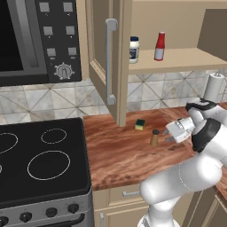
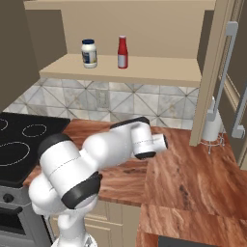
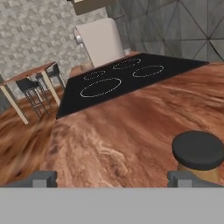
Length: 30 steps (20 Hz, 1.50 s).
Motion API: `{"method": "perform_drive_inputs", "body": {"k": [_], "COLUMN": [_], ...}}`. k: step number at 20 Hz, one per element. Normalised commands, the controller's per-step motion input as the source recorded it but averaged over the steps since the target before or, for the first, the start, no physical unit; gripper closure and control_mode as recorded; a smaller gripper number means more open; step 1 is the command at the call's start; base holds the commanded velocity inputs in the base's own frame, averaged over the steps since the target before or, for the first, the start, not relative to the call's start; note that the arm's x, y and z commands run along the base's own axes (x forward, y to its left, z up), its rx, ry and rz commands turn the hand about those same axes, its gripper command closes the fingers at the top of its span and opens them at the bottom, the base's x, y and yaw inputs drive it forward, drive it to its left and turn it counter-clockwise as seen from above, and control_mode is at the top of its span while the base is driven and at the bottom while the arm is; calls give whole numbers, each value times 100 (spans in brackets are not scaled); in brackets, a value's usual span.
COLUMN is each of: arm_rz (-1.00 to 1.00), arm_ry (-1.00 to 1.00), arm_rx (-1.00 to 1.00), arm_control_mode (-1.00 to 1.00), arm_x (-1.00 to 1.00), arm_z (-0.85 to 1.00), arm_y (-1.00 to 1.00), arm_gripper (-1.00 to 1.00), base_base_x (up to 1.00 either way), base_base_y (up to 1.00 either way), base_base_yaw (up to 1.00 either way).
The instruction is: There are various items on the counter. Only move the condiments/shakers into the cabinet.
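Note:
The small tan shaker (image 1: 154, 138) with a dark top (image 3: 197, 150) stands upright on the reddish-brown counter (image 1: 119, 155). My gripper (image 1: 167, 135) is level just to its right, pointing at it, open and holding nothing. In the hand view the gripper (image 3: 113, 179) has its fingertips (image 3: 43, 178) wide apart, and the shaker stands just beyond the right one, off centre. The white jar with the blue lid (image 1: 134, 49) (image 2: 89, 53) and the red squeeze bottle (image 1: 159, 46) (image 2: 122, 52) stand on the tan shelf (image 2: 159, 70) of the open cabinet (image 1: 111, 62).
A green-and-yellow sponge (image 1: 140, 124) lies on the counter behind the shaker, below the open door's edge. A paper towel roll (image 1: 214, 87) (image 2: 212, 126) stands at the back right. The black stovetop (image 1: 42, 159) borders the counter on the left.

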Motion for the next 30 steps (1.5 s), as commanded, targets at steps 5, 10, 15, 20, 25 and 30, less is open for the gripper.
{"method": "perform_drive_inputs", "body": {"k": [5,10,15,20,25,30], "arm_rz": [0,0,0,-1,-5,-5], "arm_ry": [0,0,0,0,0,0], "arm_rx": [0,0,0,0,0,0], "arm_control_mode": [-100,-100,-100,-100,-100,-100], "arm_x": [3,1,0,0,0,0], "arm_z": [0,0,0,0,0,0], "arm_y": [17,12,6,0,0,-2], "arm_gripper": [-100,-100,-100,-100,-100,-100], "base_base_x": [0,0,0,0,0,0], "base_base_y": [0,0,0,0,0,0], "base_base_yaw": [0,0,0,0,0,0]}}
